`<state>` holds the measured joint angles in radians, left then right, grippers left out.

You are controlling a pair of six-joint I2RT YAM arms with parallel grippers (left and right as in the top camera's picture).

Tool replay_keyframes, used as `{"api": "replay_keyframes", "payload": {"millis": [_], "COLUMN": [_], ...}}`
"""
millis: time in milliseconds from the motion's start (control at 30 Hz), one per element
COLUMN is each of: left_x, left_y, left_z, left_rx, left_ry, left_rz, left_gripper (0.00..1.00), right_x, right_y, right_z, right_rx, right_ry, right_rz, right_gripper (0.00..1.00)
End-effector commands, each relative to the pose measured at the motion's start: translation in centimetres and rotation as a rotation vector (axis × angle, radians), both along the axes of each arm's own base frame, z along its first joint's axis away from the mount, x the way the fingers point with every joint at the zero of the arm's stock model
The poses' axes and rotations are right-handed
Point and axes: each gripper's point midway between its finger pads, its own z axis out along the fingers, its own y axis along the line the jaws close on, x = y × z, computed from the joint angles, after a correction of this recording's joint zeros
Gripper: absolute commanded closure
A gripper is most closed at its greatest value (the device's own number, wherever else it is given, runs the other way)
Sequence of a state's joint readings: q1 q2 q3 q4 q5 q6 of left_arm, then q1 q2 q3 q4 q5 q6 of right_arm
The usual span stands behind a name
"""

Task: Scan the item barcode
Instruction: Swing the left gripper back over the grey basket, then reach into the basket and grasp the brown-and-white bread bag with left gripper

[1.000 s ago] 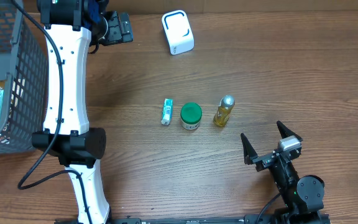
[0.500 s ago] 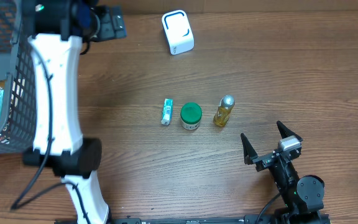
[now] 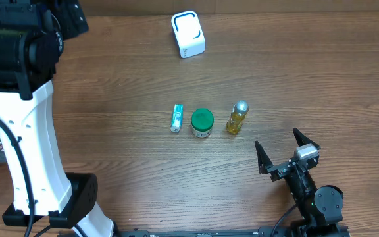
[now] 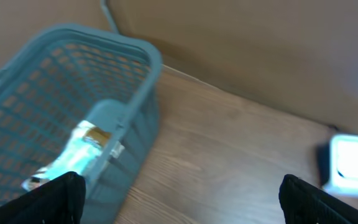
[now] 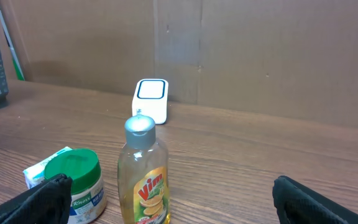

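Bottle (image 3: 237,118), jar (image 3: 202,123) and packet (image 3: 176,118) sit in a row at the middle of the tabletop (image 3: 321,72), untouched. Scanner (image 3: 188,34) sits near the far edge. Right gripper (image 3: 278,141) rests by the near edge, jaws wide and empty. Left gripper (image 4: 182,199), equally wide and empty, hangs over the far left corner beside the basket (image 4: 104,38).

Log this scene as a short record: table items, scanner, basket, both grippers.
items in a row: small packet, green-lidded jar, Vim bottle
white scanner: at the far side of the table, apart from the row
basket: left end, something packaged inside, blurred
left gripper: open, empty, near the basket
right gripper: open, empty, facing the Vim bottle
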<state>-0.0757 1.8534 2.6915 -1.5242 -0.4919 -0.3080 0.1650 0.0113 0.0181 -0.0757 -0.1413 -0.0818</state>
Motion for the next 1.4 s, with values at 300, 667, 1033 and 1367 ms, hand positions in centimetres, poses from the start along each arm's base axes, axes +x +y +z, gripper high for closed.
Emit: {"api": "replay_keyframes", "payload": {"millis": [300,667,1033,1367], "left_x": [0.1,-1.8,-3.9,-5.8], "left_y": [3.2,9.5,16.8,22.9], "left_z": [1.5,-0.4,-5.0,-10.3], "left_rx": [0.121,0.065,-0.061,-0.128], "left_ry": [-0.032,0.042,0.136,0.226], "left_rz": [0.110,0.232,0.381,0.518], "left_gripper": [0.00,0.01,0.00,0.00], "right_x": [0.1,0.1,0.1,0.1], "right_y": [-0.2,-0.2,-0.2,-0.2], "right_z": [-0.2,-0.2,-0.2,-0.2], "right_rx": [-0.003,-0.003,-0.003,-0.003], "right_ry": [-0.001,-0.001,-0.001,-0.001], "right_rz": [-0.013,-0.013,-0.013,-0.013], "right_gripper": [0.00,0.00,0.00,0.00]}}
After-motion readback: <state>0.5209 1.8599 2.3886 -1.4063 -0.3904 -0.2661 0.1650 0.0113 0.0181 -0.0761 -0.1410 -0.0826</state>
